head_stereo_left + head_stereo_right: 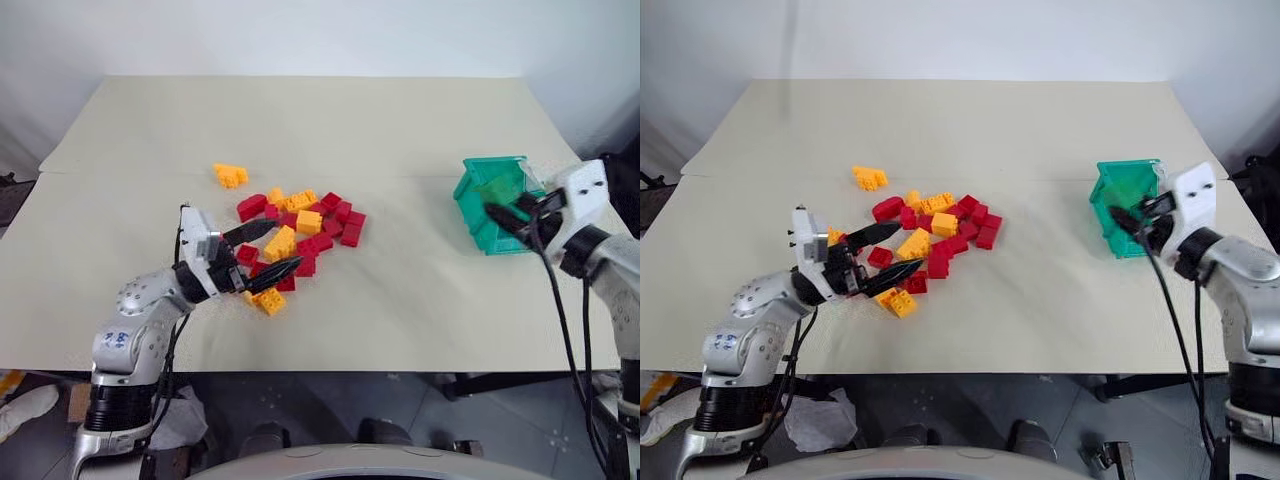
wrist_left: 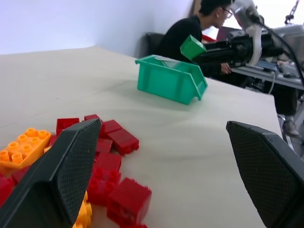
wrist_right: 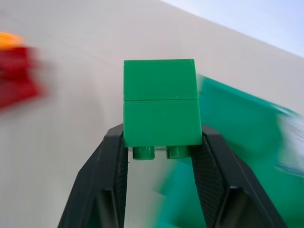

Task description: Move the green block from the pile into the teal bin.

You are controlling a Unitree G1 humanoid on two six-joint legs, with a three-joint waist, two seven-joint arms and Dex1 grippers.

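Right gripper [image 3: 161, 142]: clamped on green block [image 3: 160, 107], at teal bin [image 1: 492, 200], frame right, presumably for release. Left gripper [image 1: 262, 250]: fingers spread wide, empty, over pile [image 1: 300, 225] at centre-left.

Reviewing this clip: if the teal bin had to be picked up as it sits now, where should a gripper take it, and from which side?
Probably the raised back wall of the teal bin, from above: that rim is a thin straight edge that two fingers could straddle. The angled open front gives sloped sides that may slip, and the right gripper with the green block hangs there.
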